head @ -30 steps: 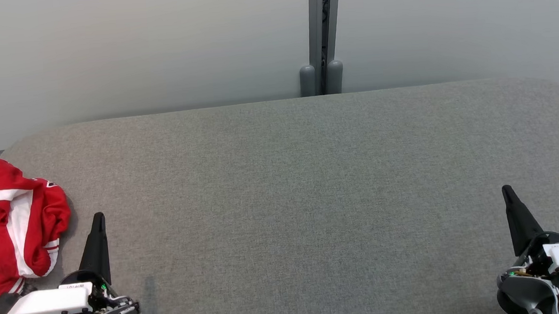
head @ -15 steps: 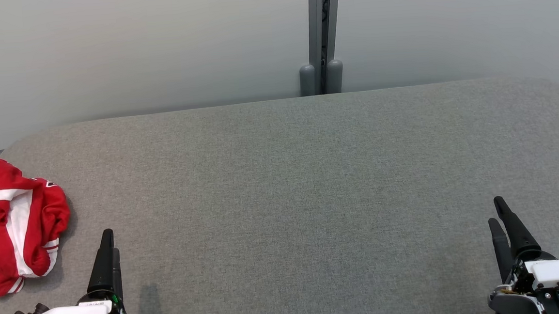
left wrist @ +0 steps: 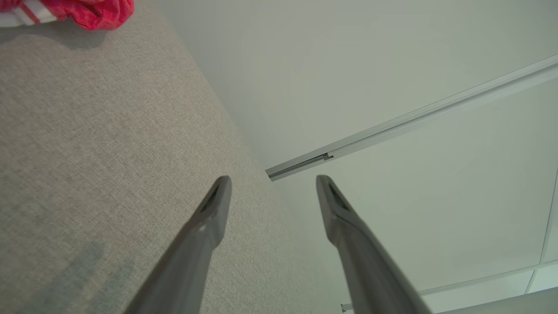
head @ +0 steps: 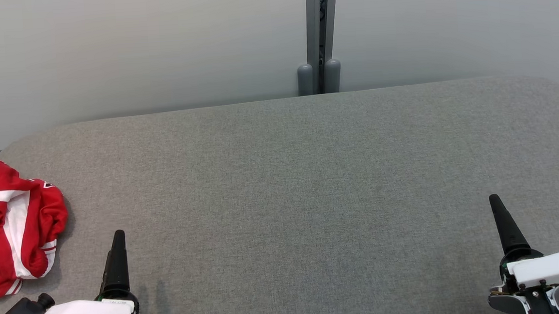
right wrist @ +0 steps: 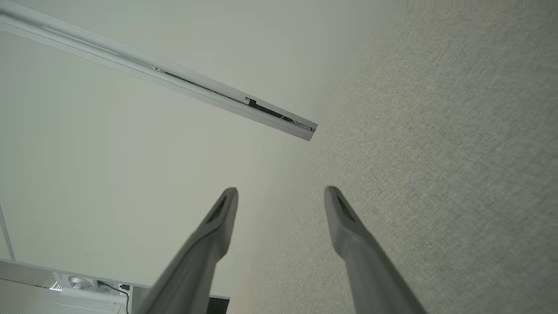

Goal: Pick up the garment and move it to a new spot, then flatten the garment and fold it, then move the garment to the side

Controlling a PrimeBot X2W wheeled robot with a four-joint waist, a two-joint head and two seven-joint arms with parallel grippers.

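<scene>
Left claw [head: 117, 240]: low at the near left of the tabletop [head: 290, 175], dark fingers [left wrist: 218, 205] pointing toward the far wall, spread apart with nothing between them.
Right claw [head: 497, 202]: mirrored at the near right, its fingers [right wrist: 344, 218] likewise apart and empty.
Garment [head: 12, 226]: red with white stripes, crumpled in a heap at the tabletop's left edge, near the left claw but untouched.
Tabletop: grey woven cover, rounded far corners.
Backdrop: pale wall panels split by a grey post [head: 318, 28].
Hard to see: the garment's left side is cut off by the head view's edge; there each claw's fingers overlap into one spike.
</scene>
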